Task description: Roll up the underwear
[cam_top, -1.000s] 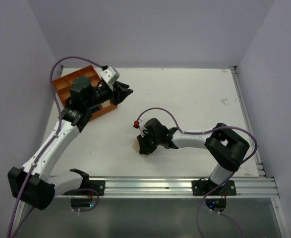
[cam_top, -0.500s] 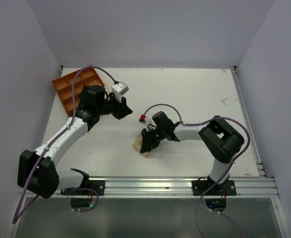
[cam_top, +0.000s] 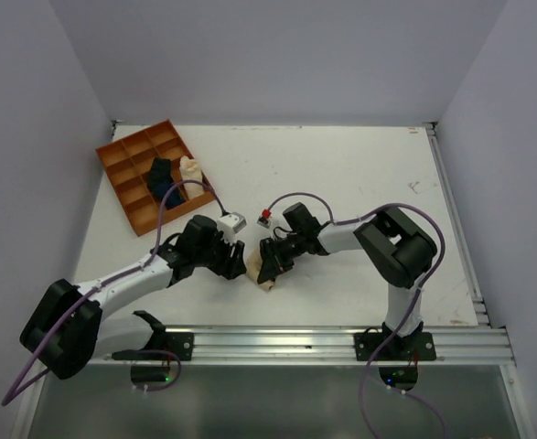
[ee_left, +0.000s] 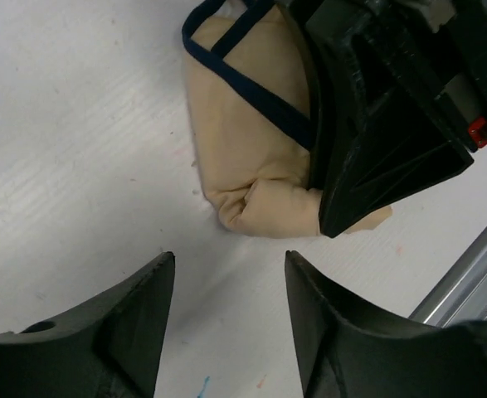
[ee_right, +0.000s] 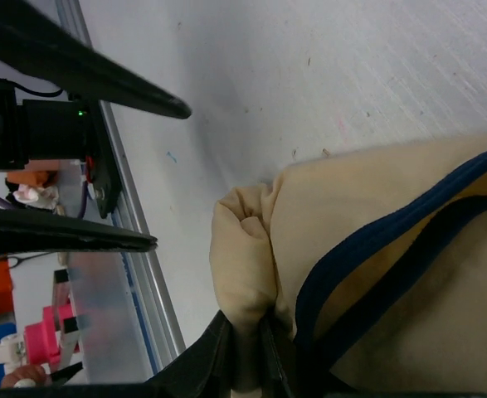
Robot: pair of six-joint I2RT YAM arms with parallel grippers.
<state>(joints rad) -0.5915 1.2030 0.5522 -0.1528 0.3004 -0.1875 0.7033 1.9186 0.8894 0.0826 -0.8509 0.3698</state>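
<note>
Near the front edge of the white bench (cam_top: 341, 174), the right gripper (cam_top: 268, 267) pinches the soft beige, dark-banded cloth underwear (ee_left: 247, 157), partly hiding it. The left gripper (ee_left: 226, 319) hovers just beside, fingers spread.

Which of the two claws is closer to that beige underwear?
Right. The right gripper is clamped on the underwear; the left gripper hangs open just beside it, not touching.

Left arm (cam_top: 122, 283): white links joined by black joints
Right arm (cam_top: 341, 240): same build, red tag (cam_top: 266, 217) fitted at the wrist
Cables (cam_top: 161, 219): purple, looped along both
Left gripper (ee_left: 226, 261): matte black, wedge-shaped jaws
</note>
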